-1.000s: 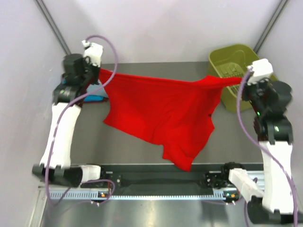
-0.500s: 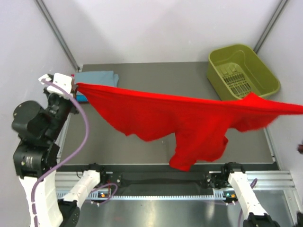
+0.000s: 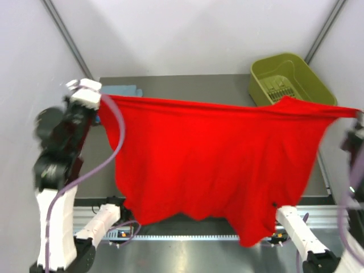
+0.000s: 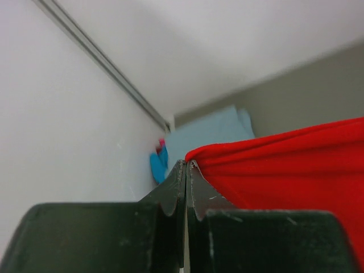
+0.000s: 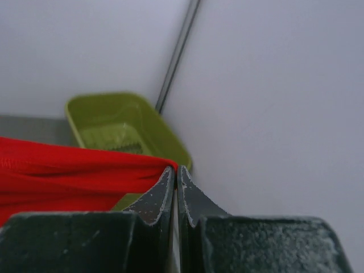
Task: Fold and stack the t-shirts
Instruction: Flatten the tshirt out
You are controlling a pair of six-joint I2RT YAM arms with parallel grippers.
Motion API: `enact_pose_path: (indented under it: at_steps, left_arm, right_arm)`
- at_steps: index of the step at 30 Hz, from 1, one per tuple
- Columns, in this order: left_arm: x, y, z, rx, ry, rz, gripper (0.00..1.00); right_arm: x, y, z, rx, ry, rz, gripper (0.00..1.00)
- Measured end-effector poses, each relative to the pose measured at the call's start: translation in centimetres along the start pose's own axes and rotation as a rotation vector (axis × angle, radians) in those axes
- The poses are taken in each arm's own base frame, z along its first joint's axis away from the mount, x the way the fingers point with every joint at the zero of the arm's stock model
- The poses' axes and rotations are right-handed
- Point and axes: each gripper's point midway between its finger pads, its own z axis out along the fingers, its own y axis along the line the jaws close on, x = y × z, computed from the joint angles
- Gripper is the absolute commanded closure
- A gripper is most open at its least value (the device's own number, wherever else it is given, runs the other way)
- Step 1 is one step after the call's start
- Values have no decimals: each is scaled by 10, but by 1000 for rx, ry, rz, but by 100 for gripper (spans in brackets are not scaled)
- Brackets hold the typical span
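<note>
Red t-shirt (image 3: 210,159) hangs taut between my left pincer (image 4: 186,166) and right pincer (image 5: 174,169), both clamped on it; I'd lower evenly.

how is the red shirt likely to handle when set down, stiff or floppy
Likely very floppy: the red t-shirt hangs like a curtain between the left gripper and right gripper, its lower edge wavy and uneven. Probably light, since two pinched corners carry it all. It may slip if tugged, as each grip holds only a small bit of cloth.
</note>
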Motion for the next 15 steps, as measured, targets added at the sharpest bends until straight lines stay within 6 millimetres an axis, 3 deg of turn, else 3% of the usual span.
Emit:
enact_pose_path:
  at_steps: [4,8,11,15]
  left_arm:
    - [110,-49,57,110,275,73,100]
    - [219,-99,77,256,546,135,100]
    - [265,-119,90,316,643,170,100]
    - [303,-133,124,342,700,196,100]
  right_arm:
    - [80,57,48,-114,209,-109,100]
    - [148,102,76,-198,346,-180,100]
    - [190,133,95,-259,416,-206,100]
    - [242,182,131,-355,508,-232,100]
